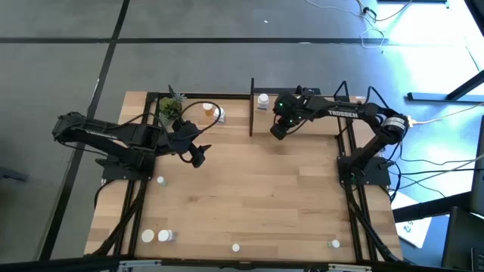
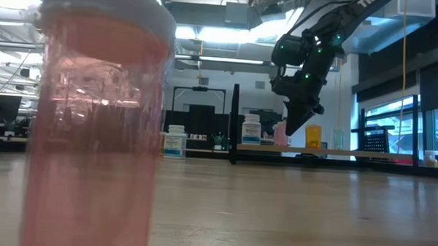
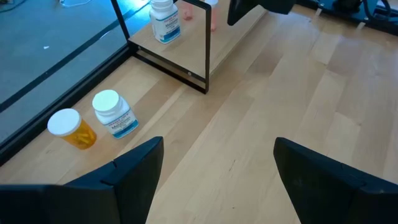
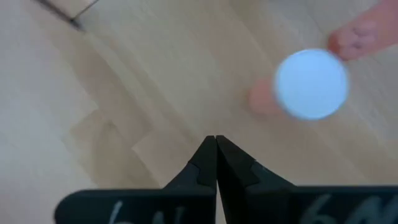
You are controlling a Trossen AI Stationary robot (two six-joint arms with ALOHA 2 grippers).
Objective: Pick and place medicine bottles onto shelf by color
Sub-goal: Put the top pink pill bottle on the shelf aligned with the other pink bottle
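While pinched shut and empty, right tool (image 4: 216,140) above shelf (image 2: 349,152), seemingly pink bottle (image 4: 311,84) just beside.

Right end effector (image 4: 216,144) closed, left (image 3: 214,171) spread.

White capitals on the right arm (image 1: 344,112) spell "TROSSEN" in the high view; in the low view only the letters "TR" of that word show on the same arm, at the top edge. The white bottles (image 3: 165,21) carry blue-and-white labels with printed lines, seen in the left wrist view and the low view, but the print is too small to make out; it may be a medicine name. The markings on the right arm's fingers (image 4: 216,163) are blurred beyond reading.
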